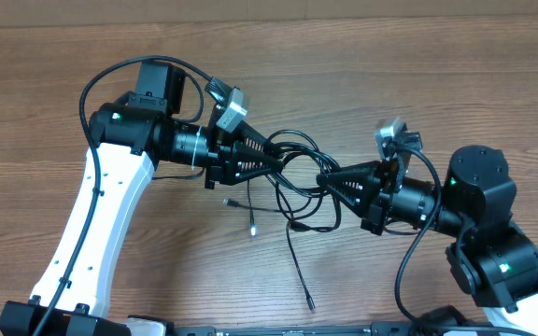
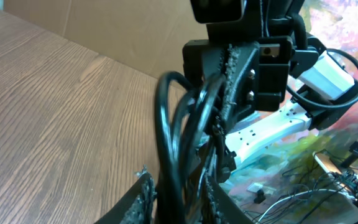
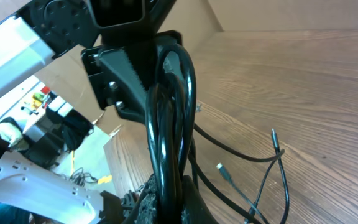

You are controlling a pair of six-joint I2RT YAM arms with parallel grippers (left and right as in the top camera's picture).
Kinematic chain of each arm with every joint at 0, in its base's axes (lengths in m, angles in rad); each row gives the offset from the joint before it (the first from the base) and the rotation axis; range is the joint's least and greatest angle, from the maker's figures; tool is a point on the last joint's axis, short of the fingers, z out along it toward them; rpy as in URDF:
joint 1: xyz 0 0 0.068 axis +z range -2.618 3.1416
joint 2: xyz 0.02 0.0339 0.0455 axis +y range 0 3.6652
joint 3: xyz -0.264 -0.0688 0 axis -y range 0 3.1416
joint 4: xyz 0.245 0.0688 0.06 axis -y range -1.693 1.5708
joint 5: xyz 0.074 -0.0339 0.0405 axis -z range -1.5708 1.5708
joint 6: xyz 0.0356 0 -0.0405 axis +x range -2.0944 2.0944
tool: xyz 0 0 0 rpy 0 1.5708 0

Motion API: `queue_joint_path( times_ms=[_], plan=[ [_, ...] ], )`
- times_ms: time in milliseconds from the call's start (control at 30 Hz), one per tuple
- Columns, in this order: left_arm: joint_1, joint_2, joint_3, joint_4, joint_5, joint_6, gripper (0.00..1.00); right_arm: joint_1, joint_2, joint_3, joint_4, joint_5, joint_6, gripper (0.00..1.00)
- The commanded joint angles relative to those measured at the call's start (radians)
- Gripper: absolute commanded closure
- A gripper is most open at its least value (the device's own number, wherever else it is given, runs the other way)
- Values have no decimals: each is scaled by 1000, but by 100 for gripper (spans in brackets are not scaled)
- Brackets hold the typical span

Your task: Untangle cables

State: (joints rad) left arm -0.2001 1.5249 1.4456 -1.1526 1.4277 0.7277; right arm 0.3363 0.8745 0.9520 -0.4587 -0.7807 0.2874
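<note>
- Black cables are bunched in one knot at mid-table, strung between the two tools. Free ends hang off the knot toward 6 to 7 o'clock in the overhead view.
- Right gripper is at 3 o'clock of the knot, fully closed and pinching several strands at once.
- Left gripper is at 9 o'clock of the knot. Its jaws stand partly apart and the loop runs through the gap. I see no firm pinch from its wrist view.
- Risk 1: if the arms separate now, the loop slips straight out of the left side. There's not enough squeeze on it.
- Risk 2: the right side clamps a bundle, not one cord. Pulling toward 3 o'clock likely drags everything and cinches the knot tighter.
- Risk 3: the tools are nearly nose to nose. Any re-grab toward the centre could knock fingertips together, or trap a strand in the serrated faces.
- Risk 4: the silver-tipped end and the long tail hang loose above the wood. A plug could catch inside a loop when tension comes on and lock the tangle.
- Risk 5: lifting with only one side secure probably swings the whole bundle under the right arm and out of overhead sight.
- I can't tell which strand crosses over which in the knot. It's too dense.
</note>
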Motion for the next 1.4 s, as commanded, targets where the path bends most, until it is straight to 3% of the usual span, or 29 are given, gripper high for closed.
queue_joint_path(
  times_ms=[0, 33, 67, 200, 367, 467, 600, 800, 967, 1033, 1100, 1167, 1200, 1367],
  plan=[
    [5, -14, -3, 1, 3, -3, 69, -31, -7, 27, -6, -6, 0, 96],
    [5, -14, -3, 0, 4, -3, 57, -39, -7, 27, -12, -6, 0, 96],
    [5, -14, -3, 1, 5, -3, 53, -45, -7, 27, -17, -6, 0, 96],
    [5, -14, -3, 5, 5, -3, 52, -50, -7, 27, -19, -38, 0, 96],
    [5, -14, -3, 17, 6, -3, 61, -50, -7, 27, -19, -89, -5, 96],
    [5, -14, -3, 24, 6, -3, 73, -50, -7, 27, -19, -89, -7, 96],
    [5, -14, -3, 23, 6, -3, 76, -50, -7, 27, -19, -89, -8, 96],
    [5, -14, -3, 24, 6, -3, 59, -51, -7, 27, -30, -84, -31, 96],
    [5, -14, -3, 24, 5, -3, 56, -52, -7, 27, -30, -84, -31, 96],
    [5, -14, -3, 24, 5, -3, 57, -52, -7, 27, -31, -84, -31, 96],
    [6, -14, -3, 24, 5, -3, 67, -52, -7, 27, -31, -84, -31, 96],
    [11, -14, -3, 25, 3, -3, 84, -52, -7, 27, -32, -85, -31, 96],
    [16, -14, -3, 24, 3, -3, 87, -52, -7, 27, -34, -84, -31, 96],
    [51, -14, -3, 26, 28, -18, 76, -51, -7, 27, -38, -85, -31, 96]
  ],
)
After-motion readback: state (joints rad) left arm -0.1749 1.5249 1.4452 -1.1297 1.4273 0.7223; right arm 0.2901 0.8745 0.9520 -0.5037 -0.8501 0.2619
